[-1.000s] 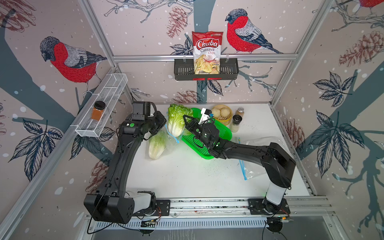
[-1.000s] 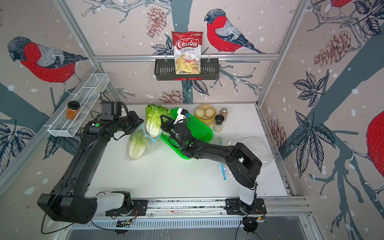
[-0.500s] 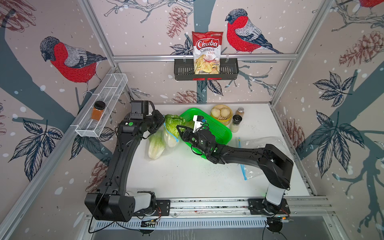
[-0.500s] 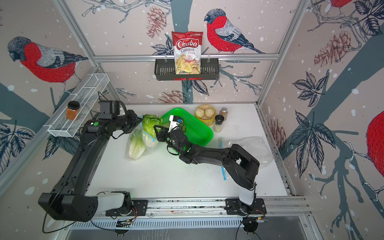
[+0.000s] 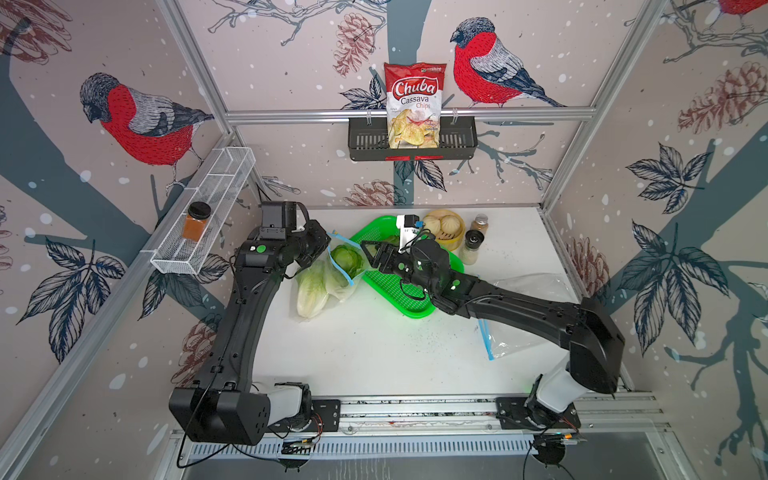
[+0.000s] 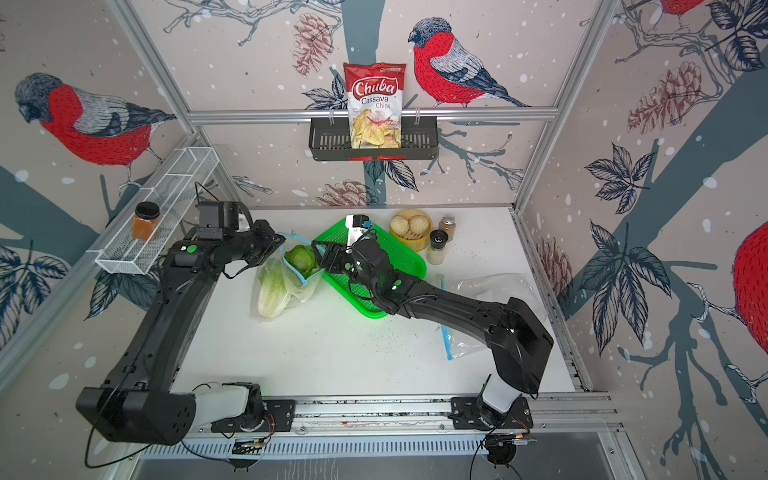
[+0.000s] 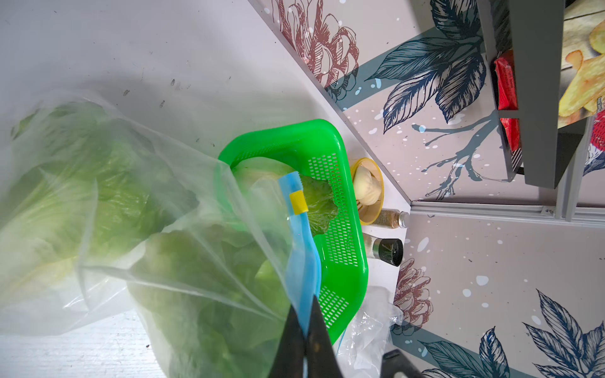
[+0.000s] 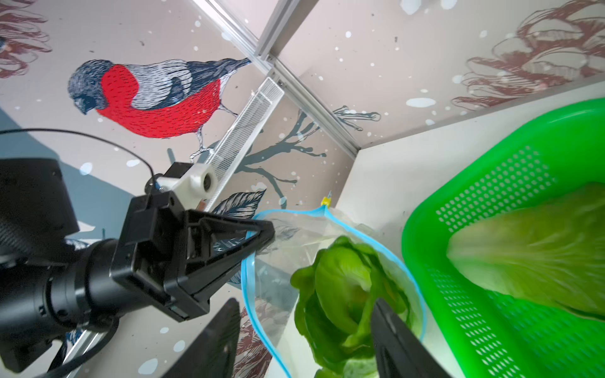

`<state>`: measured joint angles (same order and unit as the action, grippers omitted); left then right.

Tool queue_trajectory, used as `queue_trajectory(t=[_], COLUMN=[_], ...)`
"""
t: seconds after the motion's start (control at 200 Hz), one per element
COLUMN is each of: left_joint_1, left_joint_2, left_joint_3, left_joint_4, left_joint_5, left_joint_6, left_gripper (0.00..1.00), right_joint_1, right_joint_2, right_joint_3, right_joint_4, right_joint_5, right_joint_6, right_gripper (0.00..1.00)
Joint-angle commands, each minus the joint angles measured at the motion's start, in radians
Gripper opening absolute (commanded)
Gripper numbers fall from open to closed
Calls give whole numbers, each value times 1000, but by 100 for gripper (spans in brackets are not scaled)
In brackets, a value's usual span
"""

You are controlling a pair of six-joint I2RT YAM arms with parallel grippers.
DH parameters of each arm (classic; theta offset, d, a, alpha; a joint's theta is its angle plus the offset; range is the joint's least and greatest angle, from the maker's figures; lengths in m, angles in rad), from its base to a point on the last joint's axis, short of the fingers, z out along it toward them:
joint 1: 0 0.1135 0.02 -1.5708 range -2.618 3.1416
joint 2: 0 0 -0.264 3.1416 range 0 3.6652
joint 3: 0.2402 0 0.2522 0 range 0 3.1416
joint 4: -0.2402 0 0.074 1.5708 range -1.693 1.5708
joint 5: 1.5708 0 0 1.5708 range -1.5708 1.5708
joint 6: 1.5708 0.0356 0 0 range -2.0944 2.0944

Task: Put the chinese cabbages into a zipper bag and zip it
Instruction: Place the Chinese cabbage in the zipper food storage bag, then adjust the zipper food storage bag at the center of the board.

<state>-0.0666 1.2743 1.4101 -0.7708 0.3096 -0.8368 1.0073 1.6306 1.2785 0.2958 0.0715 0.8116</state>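
The zipper bag (image 5: 338,286) was held up by its blue zip rim, which was clamped in the closed left hand (image 7: 306,330). Two chinese cabbages were seen inside. One (image 5: 311,291) lay along the table (image 5: 374,353), white base toward the front edge. The other (image 5: 347,258) was stood leaf-end up at the mouth. The right hand (image 8: 305,302) was spread open close by that leafy end. A third cabbage (image 8: 530,248) was left lying in the green basket (image 5: 395,297).

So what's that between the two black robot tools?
The open mouth of a clear plastic zipper bag, blue-rimmed, with a leafy green cabbage sitting in it. Both top views show it between the left tool and right tool.
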Motion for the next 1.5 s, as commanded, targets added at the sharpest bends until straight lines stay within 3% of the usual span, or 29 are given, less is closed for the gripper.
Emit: queue_trajectory(t=[0.0,0.07,0.195,0.285,0.535,0.73,0.85,1.036,1.311,1.421,1.491], left_joint_1=[3,2,2,2,2,2,2,2,2,2,1], left_joint_2=[-13,-15,-23,-33,-33,-34,-43,-52,-136,-185,-224], left_joint_3=[-5,-11,-21,-31,-39,-60,-85,-86,-64,-47,-50], left_joint_4=[51,52,58,69,94,109,117,74,-26,-75,-90], left_joint_5=[-11,-13,-21,-26,-16,-10,-12,-39,-51,-31,-26], left_joint_6=[45,57,76,86,99,102,99,136,137,111,97], left_gripper=[0,0,0,0,0,0,0,0,0,0,0], right_joint_1=[-45,-69,-76,-92,-120,-125,-115,-114,-82,-78,-74], right_joint_2=[35,90,199,255,284,352,387,366,281,245,236], right_joint_3=[90,164,318,360,412,489,541,547,600,620,639], right_joint_4=[-352,-469,-674,-684,-712,-754,-794,-761,-776,-772,-824], right_joint_5=[-107,-192,-234,-303,-299,-366,-364,-363,-337,-389,-350], right_joint_6=[51,60,21,18,8,-23,-52,-83,-227,-244,-235], right_gripper=[64,62,62,59,47,45,30,12,6,5,6])
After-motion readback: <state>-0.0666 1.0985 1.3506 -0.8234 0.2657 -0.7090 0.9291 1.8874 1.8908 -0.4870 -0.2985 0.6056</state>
